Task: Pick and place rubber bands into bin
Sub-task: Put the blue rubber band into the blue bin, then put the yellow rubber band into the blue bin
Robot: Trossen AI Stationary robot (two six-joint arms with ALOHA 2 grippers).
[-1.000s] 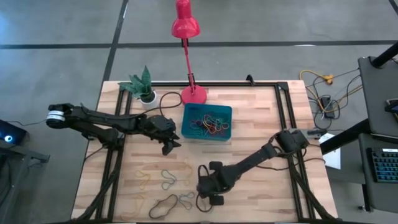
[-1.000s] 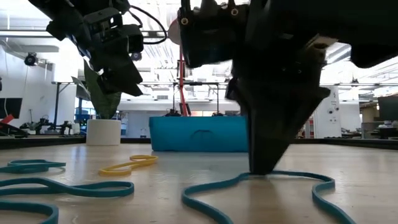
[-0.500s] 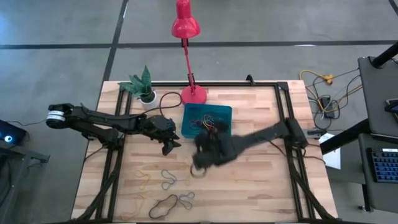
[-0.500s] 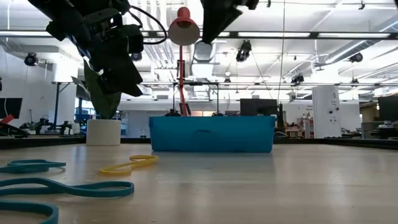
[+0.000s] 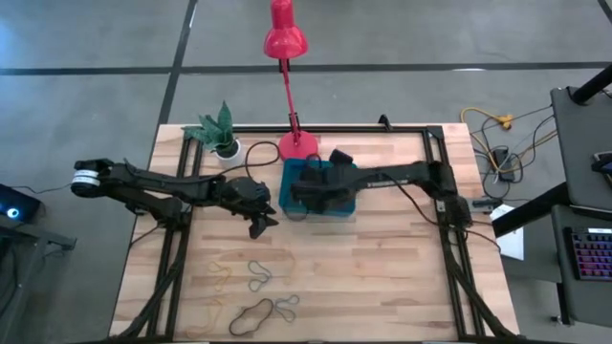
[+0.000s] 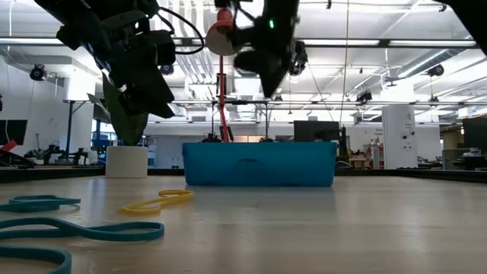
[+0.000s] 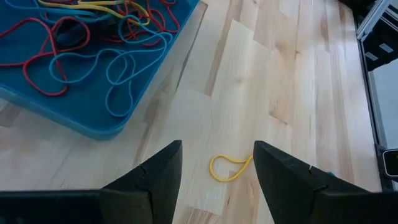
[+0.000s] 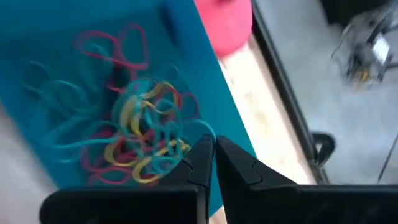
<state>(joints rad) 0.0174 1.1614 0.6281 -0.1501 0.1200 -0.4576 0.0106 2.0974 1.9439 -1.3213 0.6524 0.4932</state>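
You are looking at two dark, near-black arms made of long thin links. The left arm (image 5: 158, 186) has a white ring at its far end. Both grippers end in two smooth, pointed black fingers (image 7: 155, 180).

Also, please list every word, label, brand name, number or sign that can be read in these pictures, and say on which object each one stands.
None can be read.
Bin: plain teal wall, with no label.
Red lamp and white plant pot: no lettering shows.
Left pincer and right pincer: plain dark fingers, no markings.
Room behind the table, low view: any signs are too small to read.
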